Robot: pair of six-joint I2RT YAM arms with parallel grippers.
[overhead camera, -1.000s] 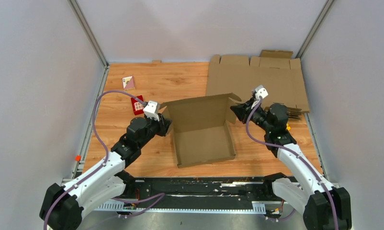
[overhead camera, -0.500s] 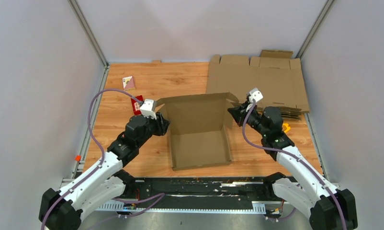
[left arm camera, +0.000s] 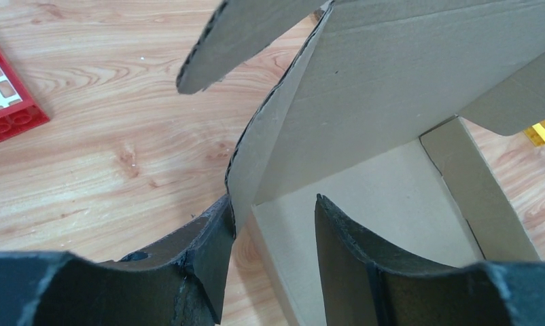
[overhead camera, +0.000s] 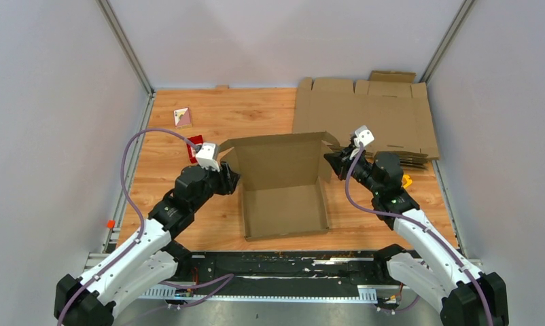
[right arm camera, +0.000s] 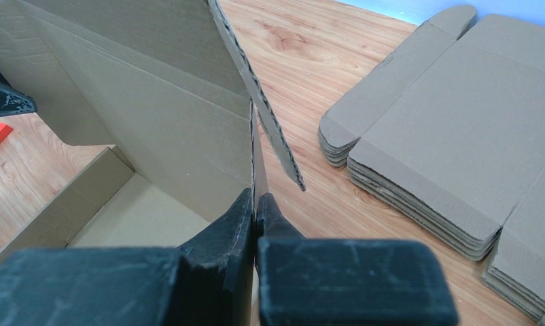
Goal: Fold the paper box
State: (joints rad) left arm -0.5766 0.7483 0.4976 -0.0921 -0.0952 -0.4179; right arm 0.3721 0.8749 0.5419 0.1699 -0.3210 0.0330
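The paper box (overhead camera: 283,207) is brown cardboard, half formed, with its back panel standing and the side walls raised, at the table's middle. My left gripper (overhead camera: 230,178) is at the box's left rear corner. In the left wrist view it (left arm camera: 273,204) is open and straddles the left wall's edge (left arm camera: 239,183), which rests against the outer finger. My right gripper (overhead camera: 331,163) is at the right rear corner. In the right wrist view it (right arm camera: 256,197) is shut on the thin edge of the right wall (right arm camera: 253,149).
A pile of flat cardboard sheets (overhead camera: 365,115) lies at the back right, also seen in the right wrist view (right arm camera: 446,136). A small red box (overhead camera: 196,146) sits just behind the left gripper. A small card (overhead camera: 182,117) lies at the back left, and a yellow piece (overhead camera: 407,180) by the right arm.
The left gripper's jaws have opened and let go of the left wall. The right gripper has closed on the right wall. The box has shifted a little to the left.
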